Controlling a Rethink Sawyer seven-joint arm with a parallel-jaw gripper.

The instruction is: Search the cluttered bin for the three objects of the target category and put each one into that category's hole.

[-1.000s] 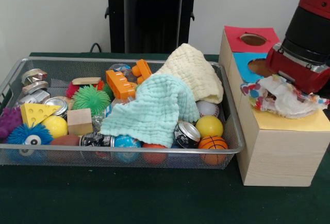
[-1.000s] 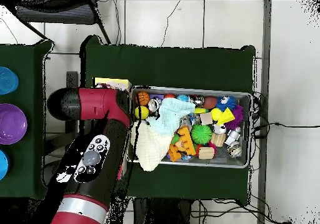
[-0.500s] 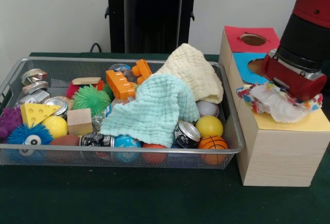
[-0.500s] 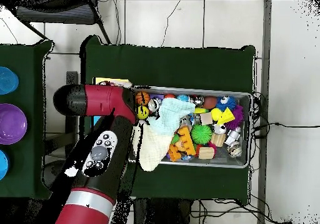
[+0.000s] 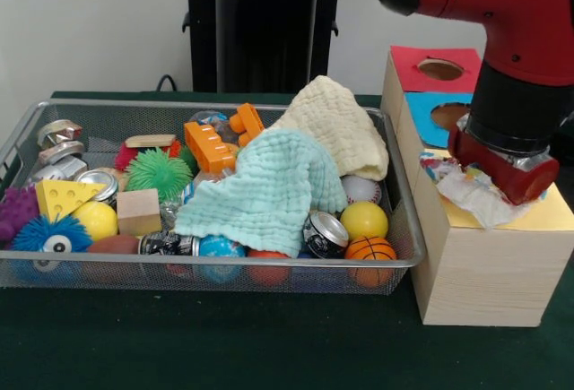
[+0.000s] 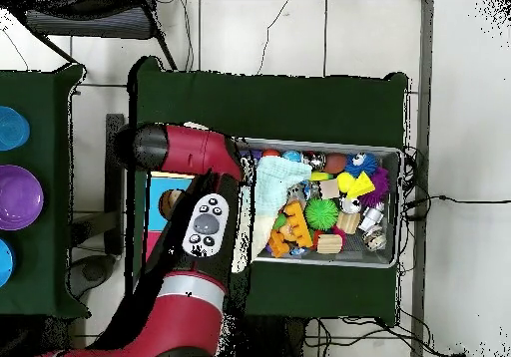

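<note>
Cloth, white with coloured spots, lies crumpled on the yellow panel of the wooden box, directly under the gripper. The gripper's red end presses down on the cloth, but its fingers are hidden, so whether it grips the cloth cannot be told. Behind the yellow panel the box top carries a blue panel and a red panel, each with a round hole. The red and black arm comes down over the box from above; in the overhead view the arm covers most of the box.

Just beside the box stands the wire bin on the green table cover. In it a mint-green cloth lies draped over a drink can, with a cream cloth behind it. A yellow ball and a small basketball sit at the bin's end nearest the box. Further along are orange building blocks, a green spiky ball, a wooden cube and a yellow cheese-shaped wedge.
</note>
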